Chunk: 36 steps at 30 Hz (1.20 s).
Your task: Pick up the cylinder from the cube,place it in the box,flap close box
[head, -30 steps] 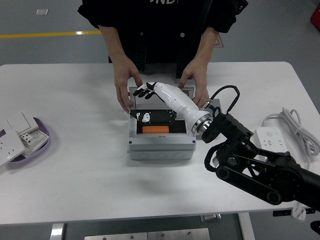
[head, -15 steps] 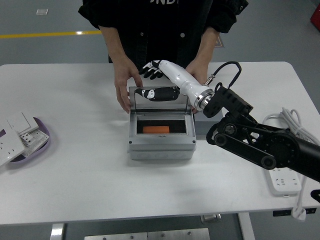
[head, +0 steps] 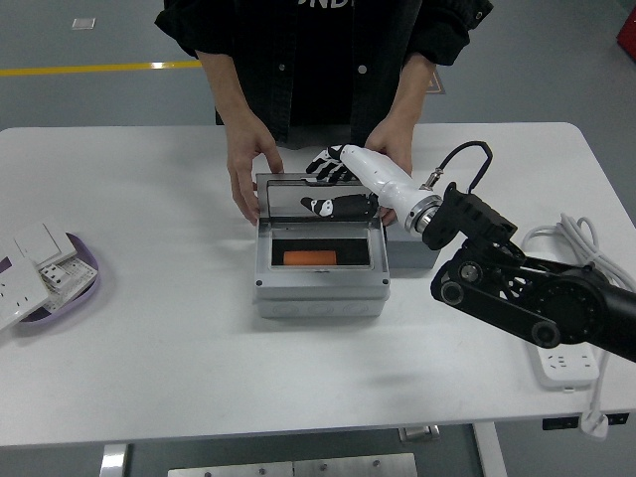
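White table (head: pixel 179 348) with rounded corners, filling most of the view. Grey floor (head: pixel 89 40) beyond its far edge, crossed by a yellow line (head: pixel 89 70) at upper left, with a small pale square plate (head: pixel 83 23) set into it nearby. Grey metal table frame (head: pixel 288 467) visible below the near edge. Even, soft light, faint shadows.

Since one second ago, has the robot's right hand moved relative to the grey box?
Yes. The right hand has moved away from the robot and to the right, from over the grey box opening to behind its raised lid.
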Each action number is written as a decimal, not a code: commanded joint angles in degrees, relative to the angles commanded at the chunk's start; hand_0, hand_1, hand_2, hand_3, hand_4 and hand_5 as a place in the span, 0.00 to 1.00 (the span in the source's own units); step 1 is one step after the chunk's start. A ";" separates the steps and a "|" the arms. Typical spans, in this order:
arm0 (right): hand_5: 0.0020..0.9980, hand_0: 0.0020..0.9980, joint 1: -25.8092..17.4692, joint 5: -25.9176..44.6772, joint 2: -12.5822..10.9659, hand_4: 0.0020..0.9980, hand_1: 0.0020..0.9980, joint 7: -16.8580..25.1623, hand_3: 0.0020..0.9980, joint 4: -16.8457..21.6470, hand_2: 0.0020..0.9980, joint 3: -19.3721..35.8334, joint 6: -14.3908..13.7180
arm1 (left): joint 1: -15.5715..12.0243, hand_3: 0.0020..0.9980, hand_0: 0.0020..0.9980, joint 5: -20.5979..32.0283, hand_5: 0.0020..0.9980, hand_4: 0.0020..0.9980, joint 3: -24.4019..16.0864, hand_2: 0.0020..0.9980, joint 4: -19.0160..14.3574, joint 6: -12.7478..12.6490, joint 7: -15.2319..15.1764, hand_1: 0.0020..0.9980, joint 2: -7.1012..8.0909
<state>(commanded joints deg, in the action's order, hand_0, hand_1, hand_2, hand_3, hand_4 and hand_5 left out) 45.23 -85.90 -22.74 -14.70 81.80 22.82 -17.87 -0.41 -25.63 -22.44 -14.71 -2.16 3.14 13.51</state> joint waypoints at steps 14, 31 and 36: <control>0.37 0.53 -6.70 -5.89 -2.39 0.73 0.58 -2.67 0.66 11.46 0.61 -1.74 0.15 | -0.18 0.64 0.59 -0.31 0.22 0.70 -0.48 0.62 0.04 -0.02 -0.02 0.63 -0.15; 0.37 0.52 -21.90 5.04 -7.03 0.70 0.58 7.63 0.66 15.83 0.61 19.07 -2.69 | -0.63 0.64 0.59 -0.32 0.22 0.70 -0.77 0.62 0.14 -0.02 -0.07 0.63 0.01; 0.37 0.52 -28.59 14.95 -4.63 0.70 0.58 14.85 0.66 12.00 0.61 28.07 0.21 | -1.09 0.64 0.59 -0.35 0.22 0.70 -0.79 0.62 0.20 -0.04 -0.07 0.63 -0.07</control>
<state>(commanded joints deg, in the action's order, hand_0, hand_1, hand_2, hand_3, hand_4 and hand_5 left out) 16.64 -70.95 -27.37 0.14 93.81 50.89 -17.66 -1.50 -25.98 -23.23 -14.51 -2.20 3.07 13.45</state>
